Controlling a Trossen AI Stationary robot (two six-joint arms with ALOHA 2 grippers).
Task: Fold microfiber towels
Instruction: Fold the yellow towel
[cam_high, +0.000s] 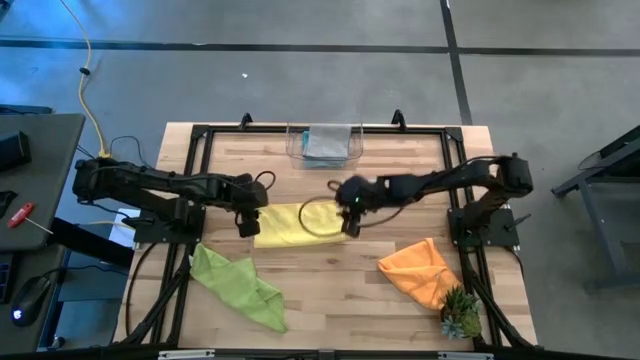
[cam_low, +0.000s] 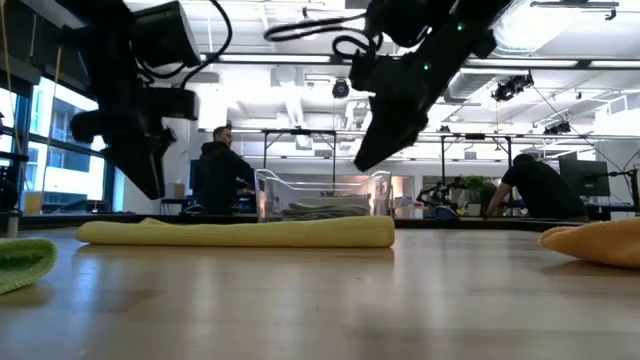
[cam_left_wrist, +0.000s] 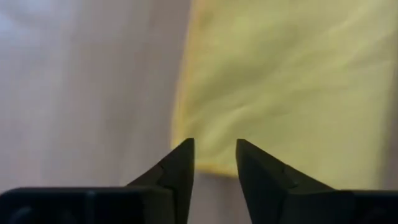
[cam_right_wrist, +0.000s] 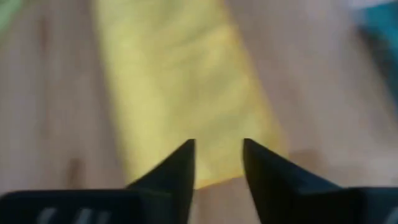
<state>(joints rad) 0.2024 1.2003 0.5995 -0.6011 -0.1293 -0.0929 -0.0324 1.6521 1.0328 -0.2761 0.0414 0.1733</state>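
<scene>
A yellow towel (cam_high: 295, 224) lies folded into a long flat strip on the middle of the wooden table (cam_high: 330, 300), also seen in the low view (cam_low: 235, 232). My left gripper (cam_left_wrist: 214, 149) hangs open just above the strip's left end (cam_high: 247, 228), nothing between its fingers. My right gripper (cam_right_wrist: 217, 149) hangs open above the strip's right end (cam_high: 349, 228), higher up and slanting down (cam_low: 365, 160). A crumpled lime green towel (cam_high: 238, 285) lies near the front left. An orange towel (cam_high: 420, 270) lies bunched at the front right.
A clear plastic bin (cam_high: 323, 145) with folded cloths inside stands at the table's far edge. A small spiky green plant (cam_high: 460, 318) sits at the front right corner beside the orange towel. In the low view, people sit in the room beyond the table (cam_low: 225, 170).
</scene>
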